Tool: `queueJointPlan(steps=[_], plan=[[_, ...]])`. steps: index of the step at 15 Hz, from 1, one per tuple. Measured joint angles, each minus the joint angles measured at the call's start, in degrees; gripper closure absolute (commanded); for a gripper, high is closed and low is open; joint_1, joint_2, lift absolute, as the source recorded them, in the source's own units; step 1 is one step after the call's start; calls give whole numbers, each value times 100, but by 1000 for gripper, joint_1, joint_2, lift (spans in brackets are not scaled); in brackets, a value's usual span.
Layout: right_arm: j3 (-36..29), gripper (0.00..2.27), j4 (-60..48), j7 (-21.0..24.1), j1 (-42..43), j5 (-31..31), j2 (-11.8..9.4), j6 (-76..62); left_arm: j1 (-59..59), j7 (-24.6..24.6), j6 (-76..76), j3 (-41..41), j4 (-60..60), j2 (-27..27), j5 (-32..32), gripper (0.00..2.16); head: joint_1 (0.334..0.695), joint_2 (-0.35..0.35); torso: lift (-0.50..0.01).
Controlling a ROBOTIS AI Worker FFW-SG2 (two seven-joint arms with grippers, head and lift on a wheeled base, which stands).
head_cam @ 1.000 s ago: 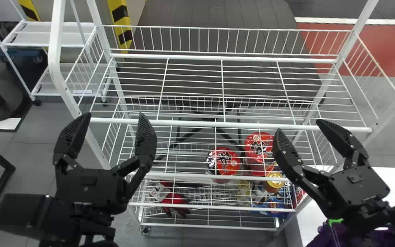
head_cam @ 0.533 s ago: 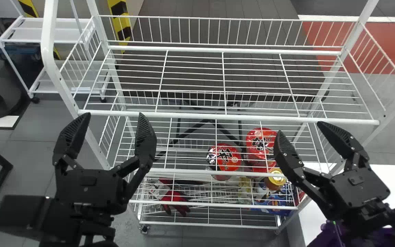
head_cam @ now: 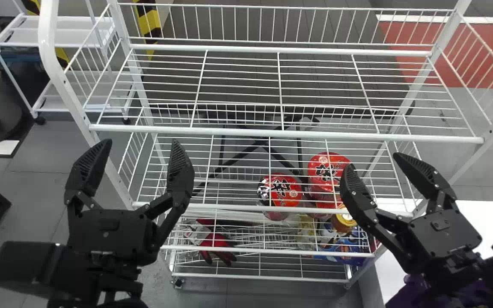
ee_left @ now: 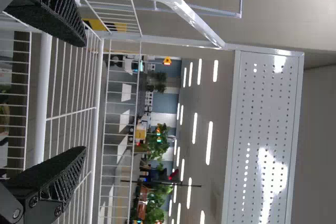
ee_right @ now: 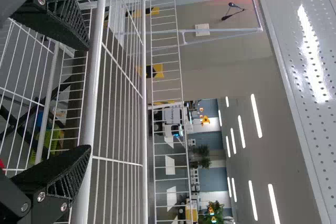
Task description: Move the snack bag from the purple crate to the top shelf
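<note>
The snack bag's place and look I cannot tell; the purple crate point(head_cam: 411, 293) sits low at the right edge of the head view, below the right gripper point(head_cam: 374, 162) and partly covered by that arm. The right gripper's jaws stand wide apart, released, and so do those of the left gripper point(head_cam: 141, 145). Ahead of both pairs of fingertips is the top shelf point(head_cam: 289, 134), a white wire deck whose front rail crosses the head view just above the tips; this rail and the mesh sides stand in the way. Seen down through the wires, between the two grippers but nearer the right one, are a red-topped cup point(head_cam: 280, 190) and red tubs point(head_cam: 328, 171), the latter beside the right gripper's inner finger. A gold-lidded jar point(head_cam: 344, 222) shows close by that same finger in the head view, with blue packets point(head_cam: 345, 248) below it and a yellowish packet point(head_cam: 306, 233) to their left. Red gloves point(head_cam: 216, 248) lie lower, to the right of the left gripper. A white surface point(head_cam: 490, 231) spreads behind the right gripper.
</note>
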State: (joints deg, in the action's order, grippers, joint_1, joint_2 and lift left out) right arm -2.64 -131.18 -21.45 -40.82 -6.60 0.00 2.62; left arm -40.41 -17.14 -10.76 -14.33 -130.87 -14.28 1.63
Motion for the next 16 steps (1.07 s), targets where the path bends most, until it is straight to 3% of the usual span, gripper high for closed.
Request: queueJointPlan(steps=[12,16], plan=[[-88,167,106,-78,43,-50,0,-116,25,-16,-121,-9,71,8,-14,120,695,-12,-233],[-138,167,48,156,-25,-125,0,-208,25,-18,-124,-8,103,24,-14,120,695,-28,-249]])
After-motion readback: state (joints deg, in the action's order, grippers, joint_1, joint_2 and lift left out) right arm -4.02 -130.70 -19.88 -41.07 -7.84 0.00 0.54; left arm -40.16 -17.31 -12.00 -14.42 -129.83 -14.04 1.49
